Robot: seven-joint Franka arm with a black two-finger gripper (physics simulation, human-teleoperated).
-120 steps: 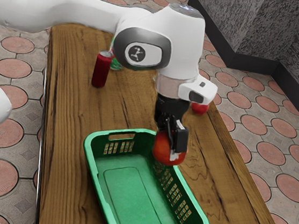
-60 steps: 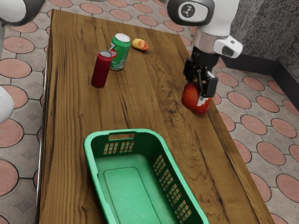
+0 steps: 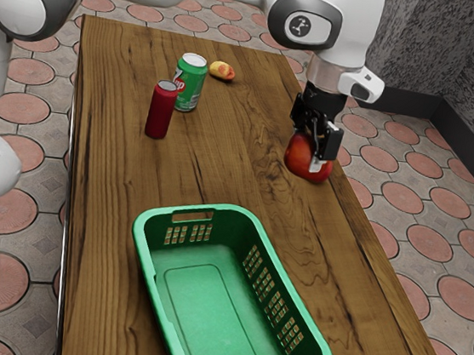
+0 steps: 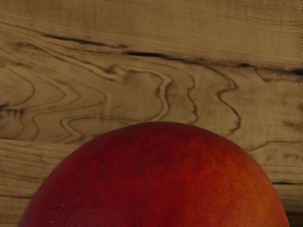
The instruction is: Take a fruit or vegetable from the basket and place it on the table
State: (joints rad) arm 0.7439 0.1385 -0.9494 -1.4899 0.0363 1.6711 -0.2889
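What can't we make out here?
- Round red-orange fruit: underside and any table contact self-hidden, exterior view.
- Green plastic basket: near end cut off, exterior view's lower edge.
- Green soda can: partly behind dark red can, same view.
- Yellow-red fruit: kind, too small there.

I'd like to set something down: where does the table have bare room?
The widest bare patch of the table lies between the red can and the green basket. A narrower strip runs beside the basket, toward the exterior view's left. Crowded: the red can, green can and yellowish fruit cluster; the gripper holds the red fruit.
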